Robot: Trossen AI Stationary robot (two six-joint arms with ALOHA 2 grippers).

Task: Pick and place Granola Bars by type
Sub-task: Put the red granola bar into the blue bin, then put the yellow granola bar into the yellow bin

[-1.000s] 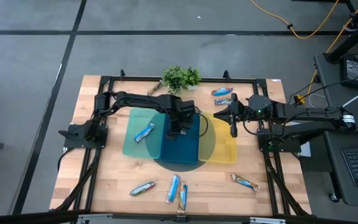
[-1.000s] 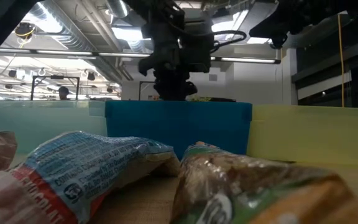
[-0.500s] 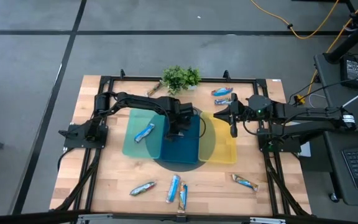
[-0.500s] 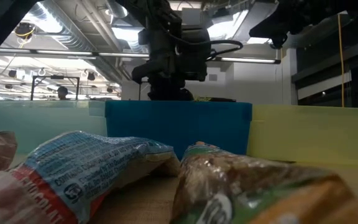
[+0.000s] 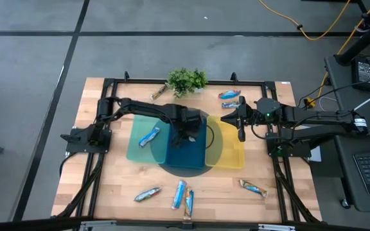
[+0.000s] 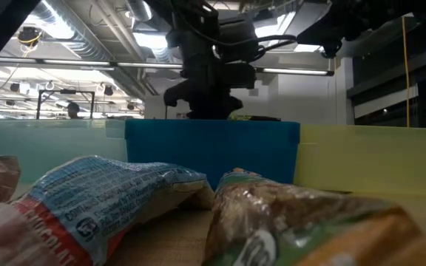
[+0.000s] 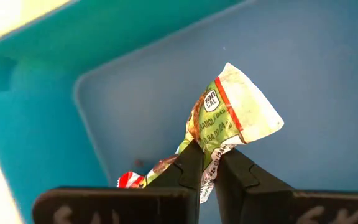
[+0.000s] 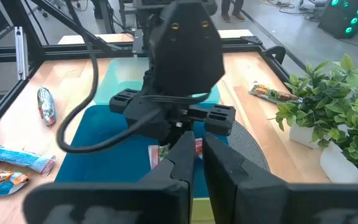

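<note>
Our left gripper point(image 7: 207, 163) is clamped on a green granola bar point(image 7: 225, 121) over the blue bin point(image 5: 186, 149); both wrist views show this wrapper. Our right gripper point(image 5: 241, 133) waits above the yellow bin point(image 5: 227, 153), fingers nearly together

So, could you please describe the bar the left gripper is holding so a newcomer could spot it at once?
Find the dark blue tray in the middle of the table, between the teal tray and the yellow tray. The left gripper hangs inside it, shut on a green-wrapped granola bar. It is the only bar held off the table.
</note>
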